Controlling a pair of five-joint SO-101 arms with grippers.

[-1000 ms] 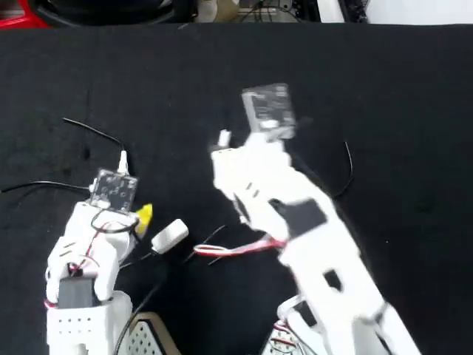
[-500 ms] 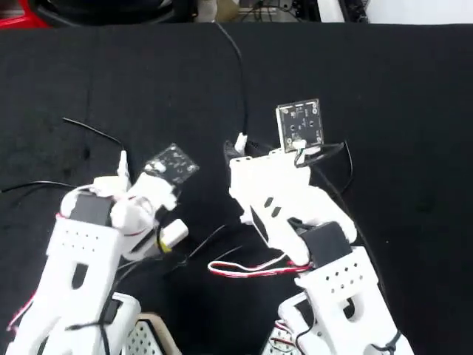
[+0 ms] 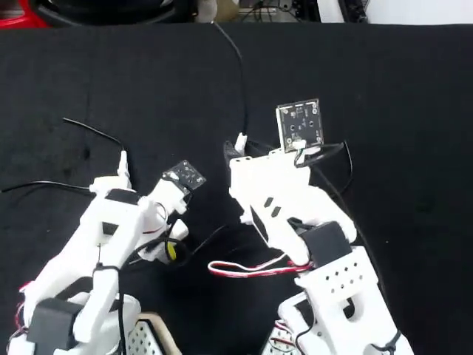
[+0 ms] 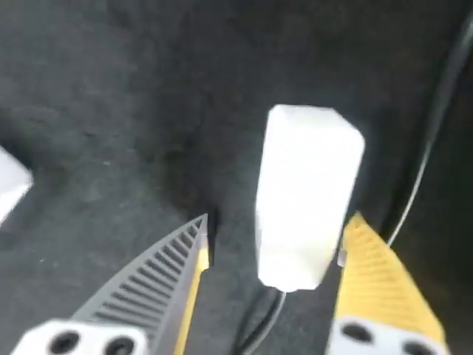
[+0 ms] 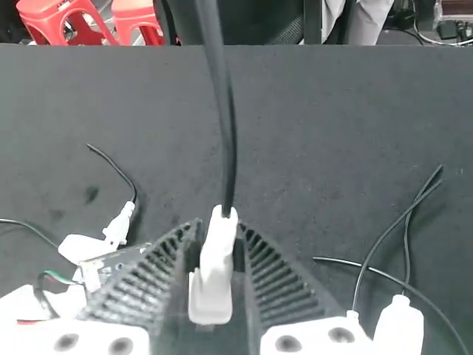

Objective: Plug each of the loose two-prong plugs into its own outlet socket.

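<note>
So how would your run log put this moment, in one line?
left claw: open, astride outlet socket on cloth | right claw: shut on held plug, its black cord trailing away

In the left wrist view the white outlet socket between the parted fingers of the left gripper (image 4: 279,222) is blurred. Its 2 holes cannot be made out, its cord (image 4: 259,325) runs off the picture's edge, and 1 white scrap (image 4: 11,188) is cropped beyond telling. In the right wrist view the right gripper (image 5: 216,225) pinches a clamped plug (image 5: 213,274) whose prongs are hidden, the black cable (image 5: 218,111) is blurred, and a third plug (image 5: 399,325) is cropped. From above, the left arm (image 3: 111,237) covers most of the white outlet socket near the table's (image 3: 414,89) near edge, leaving 1 yellow sliver (image 3: 171,251).
</note>
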